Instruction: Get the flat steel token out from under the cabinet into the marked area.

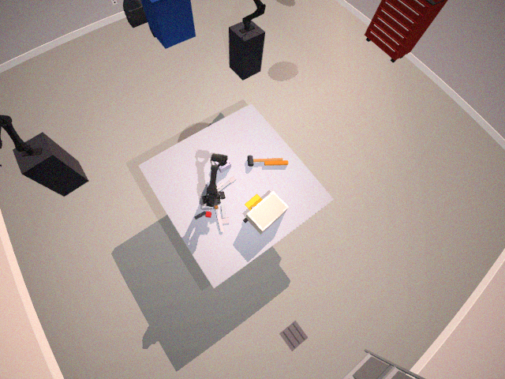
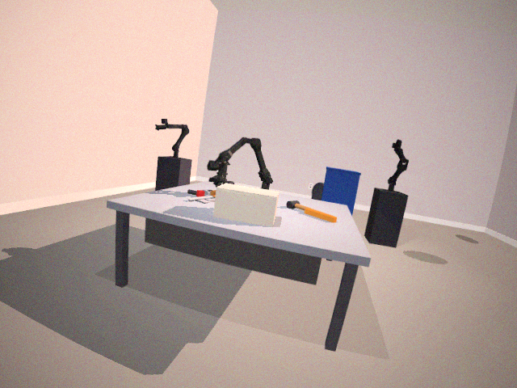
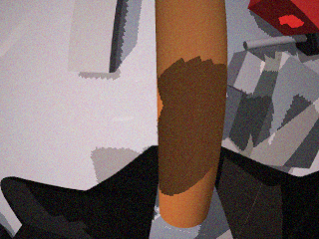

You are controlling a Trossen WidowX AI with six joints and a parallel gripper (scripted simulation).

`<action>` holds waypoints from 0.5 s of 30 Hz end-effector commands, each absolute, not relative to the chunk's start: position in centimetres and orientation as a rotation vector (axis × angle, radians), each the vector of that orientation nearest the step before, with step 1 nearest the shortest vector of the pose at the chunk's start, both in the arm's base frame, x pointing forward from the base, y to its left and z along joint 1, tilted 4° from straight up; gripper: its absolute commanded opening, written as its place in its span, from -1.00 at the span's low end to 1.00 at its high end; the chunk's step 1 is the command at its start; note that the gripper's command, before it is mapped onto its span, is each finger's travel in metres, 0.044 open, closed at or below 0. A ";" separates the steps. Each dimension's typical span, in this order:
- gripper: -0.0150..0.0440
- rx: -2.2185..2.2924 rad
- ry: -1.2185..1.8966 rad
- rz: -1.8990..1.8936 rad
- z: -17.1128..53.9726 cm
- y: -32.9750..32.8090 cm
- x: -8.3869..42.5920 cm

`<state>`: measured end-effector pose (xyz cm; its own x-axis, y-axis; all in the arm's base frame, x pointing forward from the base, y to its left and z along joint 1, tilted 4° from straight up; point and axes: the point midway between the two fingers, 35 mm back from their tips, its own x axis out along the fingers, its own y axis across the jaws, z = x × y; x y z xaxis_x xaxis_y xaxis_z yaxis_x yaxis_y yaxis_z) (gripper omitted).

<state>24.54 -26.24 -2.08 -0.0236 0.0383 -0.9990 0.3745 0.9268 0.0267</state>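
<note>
The cream cabinet (image 1: pixel 267 210) (image 2: pixel 245 204) stands on the table (image 1: pixel 179 163) (image 2: pixel 308 238). A yellow patch (image 1: pixel 252 201) lies along one side of it; it may be the marked area. The steel token is not visible; the vent slots cannot be made out. My gripper (image 1: pixel 212 204) (image 3: pixel 190 169) is low over the table, to the left of the cabinet in the top view. It is shut on an orange handle (image 3: pixel 191 119), which runs up through the wrist view between the black fingers. The tool's far end cannot be told apart from the pale pieces near it.
A red block (image 1: pixel 208 214) (image 2: pixel 200 193) (image 3: pixel 294 12) and a black piece (image 1: pixel 200 215) lie beside the gripper, with pale bars (image 1: pixel 226 183) (image 3: pixel 91 40) around. A hammer (image 1: pixel 275 162) (image 2: pixel 319 214) with an orange handle lies farther off. A small dark object (image 1: pixel 245 220) is beside the cabinet.
</note>
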 end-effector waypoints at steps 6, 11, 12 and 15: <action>-0.49 0.266 1.577 -0.221 -1.9 -26.5 24.8; -0.49 0.235 1.579 -0.189 -1.9 -26.5 24.7; -0.49 0.228 1.580 -0.183 -1.9 -26.5 24.7; -0.49 0.210 1.581 -0.164 -1.9 -26.5 24.7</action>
